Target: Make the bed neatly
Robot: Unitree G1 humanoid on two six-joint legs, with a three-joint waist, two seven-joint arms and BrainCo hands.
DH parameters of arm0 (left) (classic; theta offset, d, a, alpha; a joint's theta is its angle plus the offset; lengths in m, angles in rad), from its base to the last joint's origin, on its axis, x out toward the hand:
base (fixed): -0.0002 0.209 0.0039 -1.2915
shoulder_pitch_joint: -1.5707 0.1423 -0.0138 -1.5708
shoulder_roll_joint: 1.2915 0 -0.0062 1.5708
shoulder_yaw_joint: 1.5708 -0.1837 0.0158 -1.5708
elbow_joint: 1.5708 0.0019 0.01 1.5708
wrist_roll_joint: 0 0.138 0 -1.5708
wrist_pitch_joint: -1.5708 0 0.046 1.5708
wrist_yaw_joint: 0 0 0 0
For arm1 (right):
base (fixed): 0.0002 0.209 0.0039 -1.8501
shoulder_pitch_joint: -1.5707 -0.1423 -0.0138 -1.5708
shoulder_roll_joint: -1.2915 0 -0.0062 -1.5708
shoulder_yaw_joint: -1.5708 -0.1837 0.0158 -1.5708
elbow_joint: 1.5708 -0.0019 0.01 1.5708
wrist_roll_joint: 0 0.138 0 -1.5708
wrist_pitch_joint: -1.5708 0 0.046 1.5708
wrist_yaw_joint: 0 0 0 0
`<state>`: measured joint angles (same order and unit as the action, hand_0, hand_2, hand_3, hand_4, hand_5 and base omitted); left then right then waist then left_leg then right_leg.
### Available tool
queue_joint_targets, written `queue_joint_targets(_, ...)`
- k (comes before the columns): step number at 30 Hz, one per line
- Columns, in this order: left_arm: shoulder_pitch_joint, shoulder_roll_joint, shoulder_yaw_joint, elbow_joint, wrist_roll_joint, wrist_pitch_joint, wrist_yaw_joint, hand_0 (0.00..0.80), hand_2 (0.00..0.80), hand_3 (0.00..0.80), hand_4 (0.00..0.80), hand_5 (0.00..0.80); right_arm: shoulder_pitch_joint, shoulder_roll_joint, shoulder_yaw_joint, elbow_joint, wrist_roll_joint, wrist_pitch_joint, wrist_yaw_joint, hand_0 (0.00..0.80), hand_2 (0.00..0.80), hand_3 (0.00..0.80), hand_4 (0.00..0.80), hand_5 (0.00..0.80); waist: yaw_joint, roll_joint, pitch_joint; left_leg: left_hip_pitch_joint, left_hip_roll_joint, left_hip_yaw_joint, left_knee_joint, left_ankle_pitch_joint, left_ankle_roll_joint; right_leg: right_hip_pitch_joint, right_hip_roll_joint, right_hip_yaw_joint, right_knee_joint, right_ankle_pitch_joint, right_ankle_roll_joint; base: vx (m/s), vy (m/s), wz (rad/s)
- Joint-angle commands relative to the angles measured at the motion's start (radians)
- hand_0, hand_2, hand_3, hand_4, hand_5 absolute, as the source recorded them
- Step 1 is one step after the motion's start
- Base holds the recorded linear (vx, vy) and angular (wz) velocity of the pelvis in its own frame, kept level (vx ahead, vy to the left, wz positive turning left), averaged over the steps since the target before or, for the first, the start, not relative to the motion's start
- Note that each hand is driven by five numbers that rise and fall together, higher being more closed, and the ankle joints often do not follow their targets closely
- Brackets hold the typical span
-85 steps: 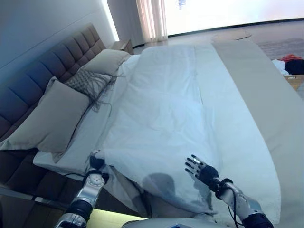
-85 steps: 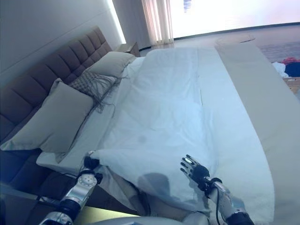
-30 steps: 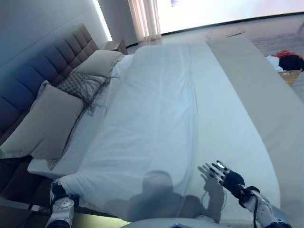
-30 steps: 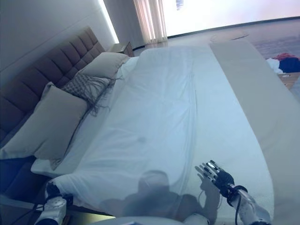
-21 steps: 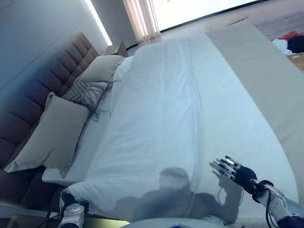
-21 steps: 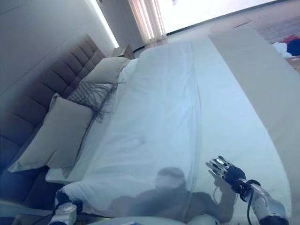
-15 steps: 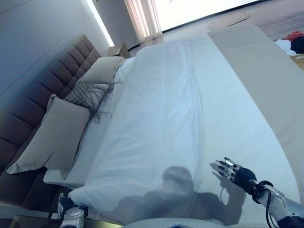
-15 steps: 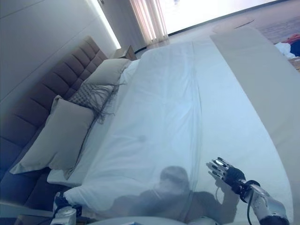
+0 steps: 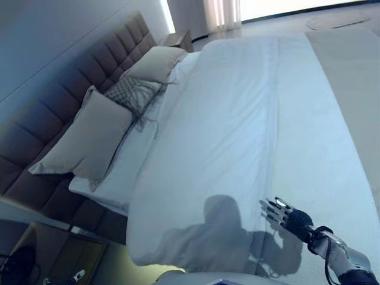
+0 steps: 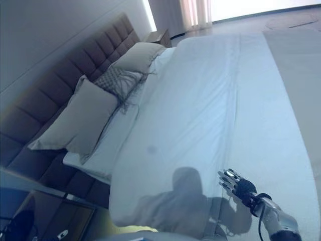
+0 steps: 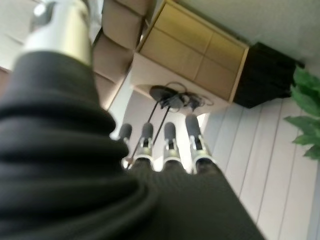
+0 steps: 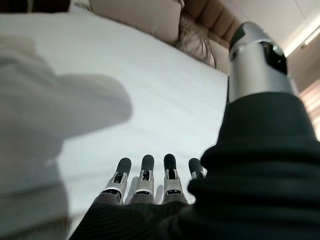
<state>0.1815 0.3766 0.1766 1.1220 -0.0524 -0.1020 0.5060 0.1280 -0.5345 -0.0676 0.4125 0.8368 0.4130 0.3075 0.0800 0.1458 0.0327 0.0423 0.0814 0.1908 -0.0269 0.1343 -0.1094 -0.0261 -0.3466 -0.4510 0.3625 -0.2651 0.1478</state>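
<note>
The bed has a white duvet (image 9: 237, 130) spread flat from just below the pillows over the rest of the mattress, its corner hanging over the near edge (image 9: 154, 249). A strip of bare sheet (image 9: 127, 169) shows beside the pillows. My right hand (image 9: 291, 217) is open, fingers (image 12: 145, 175) straight, just above the duvet by the near edge, holding nothing. My left hand (image 11: 170, 145) shows in its wrist view and at the bottom left of the head views, open and empty, off the bed, pointing towards a wooden nightstand (image 11: 195, 55).
A large beige pillow (image 9: 89, 139), a fringed patterned cushion (image 9: 133, 92) and a further pillow (image 9: 155, 62) lean on the padded headboard (image 9: 71, 83). A beige runner (image 9: 350, 77) crosses the bed's foot. A second nightstand (image 9: 178, 38) stands at the far side.
My left hand drew the duvet corner to the near edge, let go and dropped to the bottom left edge of the head views. The duvet lies flatter. The camera has shifted. My right hand stays open.
</note>
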Motion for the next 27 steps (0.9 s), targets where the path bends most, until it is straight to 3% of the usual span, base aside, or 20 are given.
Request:
queue_joint_targets(1,-0.017,0.080,0.020,-0.037,-0.008,-0.015,0.003,0.000,0.000,0.000,0.000,0.000,-0.054,0.078,-0.039,-0.022,0.045,-0.045,-0.017,0.000,0.000,0.000,0.000,0.000,0.055,-0.078,0.013,-0.003,0.048,-0.008,-0.006,-0.059,-0.024,0.063,-0.070,0.013,-0.279,0.347,0.096,-0.030,-0.115,0.09)
queue_joint_targets(7,-0.025,0.070,0.010,-0.042,0.004,-0.062,0.014,0.000,0.000,0.000,0.000,0.000,-0.057,0.121,-0.022,-0.017,0.045,-0.069,-0.024,0.000,0.000,0.000,0.000,0.000,0.060,-0.103,0.014,0.007,0.059,-0.011,-0.008,-0.060,-0.023,0.075,-0.061,0.011,-0.280,0.347,0.095,-0.016,-0.087,-0.01)
queue_joint_targets(10,-0.034,0.087,0.026,-0.119,0.026,-0.100,-0.017,0.000,0.000,0.000,0.000,0.000,-0.055,0.135,-0.006,-0.018,0.044,-0.091,-0.029,0.000,0.000,0.000,0.000,0.000,0.065,-0.109,0.011,0.011,0.062,-0.015,-0.006,-0.062,-0.024,0.081,-0.057,0.013,-0.279,0.344,0.092,-0.008,-0.065,-0.04)
queue_joint_targets(13,-0.045,0.101,0.036,-0.280,-0.016,-0.138,-0.141,0.000,0.000,0.000,0.000,0.000,-0.052,0.162,0.015,-0.025,0.041,-0.144,-0.058,0.000,0.000,0.000,0.000,0.000,0.079,-0.115,0.015,0.013,0.062,-0.023,-0.004,-0.067,-0.019,0.085,-0.052,0.013,-0.275,0.341,0.092,-0.041,-0.101,0.03)
queue_joint_targets(16,-0.041,0.086,0.029,-0.429,-0.220,-0.178,-0.391,0.000,0.000,0.000,0.000,0.000,-0.043,0.192,0.023,-0.008,0.022,-0.229,-0.101,0.000,0.000,0.000,0.000,0.000,0.096,-0.122,0.020,0.010,0.064,-0.025,0.001,-0.072,-0.012,0.090,-0.045,0.012,-0.279,0.345,0.092,-0.052,-0.136,0.03)
queue_joint_targets(20,-0.027,0.026,-0.004,-0.542,-0.505,-0.152,-0.747,0.000,0.000,0.000,0.000,0.000,-0.033,0.226,0.002,0.032,0.023,-0.294,-0.136,0.000,0.000,0.000,0.000,0.000,0.106,-0.136,0.033,0.009,0.065,-0.018,0.019,-0.084,-0.002,0.095,-0.042,0.017,-0.283,0.358,0.091,-0.047,-0.143,0.07)
queue_joint_targets(22,-0.029,0.002,-0.038,-0.585,-0.551,-0.131,-0.827,0.000,0.000,0.000,0.000,0.000,-0.029,0.246,-0.006,0.051,0.004,-0.315,-0.142,0.000,0.000,0.000,0.000,0.000,0.103,-0.147,0.039,0.009,0.063,-0.011,0.034,-0.097,0.007,0.093,-0.047,0.028,-0.278,0.364,0.090,-0.041,-0.140,0.00)
queue_joint_targets(27,-0.062,-0.012,-0.138,-0.648,-0.583,-0.086,-0.876,0.000,0.000,0.000,0.000,0.000,-0.024,0.269,-0.004,0.033,0.055,-0.348,-0.174,0.000,0.000,0.000,0.000,0.000,0.091,-0.186,0.063,-0.010,0.026,0.000,0.156,-0.171,0.047,0.077,-0.089,0.053,-0.249,0.410,0.089,-0.030,-0.100,-0.08)
